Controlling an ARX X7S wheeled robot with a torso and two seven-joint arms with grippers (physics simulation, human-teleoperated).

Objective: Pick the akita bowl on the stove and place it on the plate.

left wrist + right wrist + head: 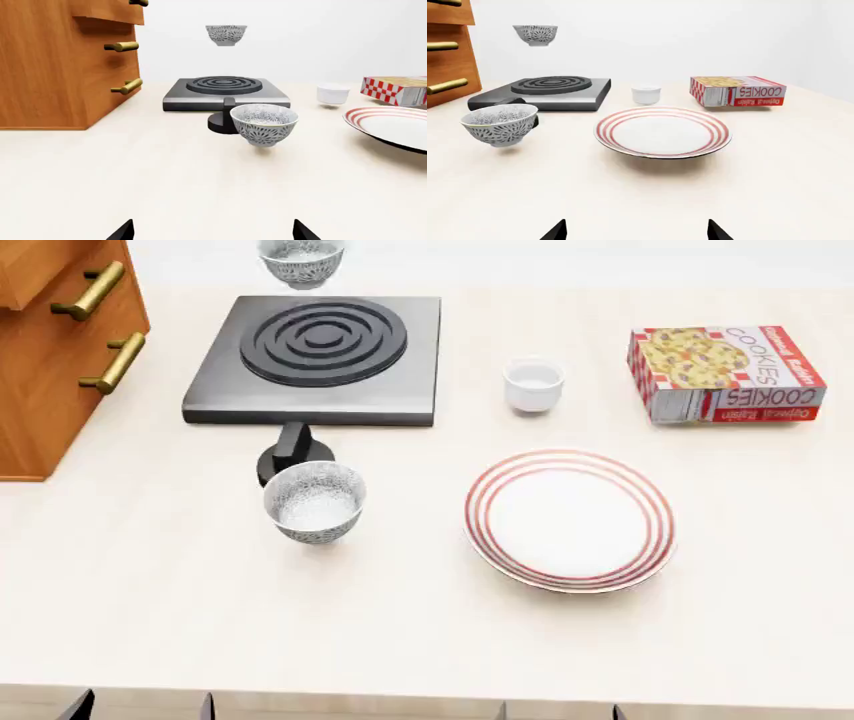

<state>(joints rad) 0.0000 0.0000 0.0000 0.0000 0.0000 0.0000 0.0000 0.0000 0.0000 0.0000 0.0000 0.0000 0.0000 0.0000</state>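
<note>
Both grippers' dark fingertips [564, 230] stand spread apart over pale smooth surface [400, 630]; speckled akita bowl [302, 260] hovers beyond ringed stove [320, 345]

You can read print on one thing only: the flat rectangular cardboard box with red-and-white checks and a biscuit picture on its lid [727, 373]. In your head view its side panels carry "COOKIES", upside down, with a smaller word beside it too blurred to make out. In your right wrist view the same box [738, 90] shows "COOKIES" upside down on its red front edge.
</note>
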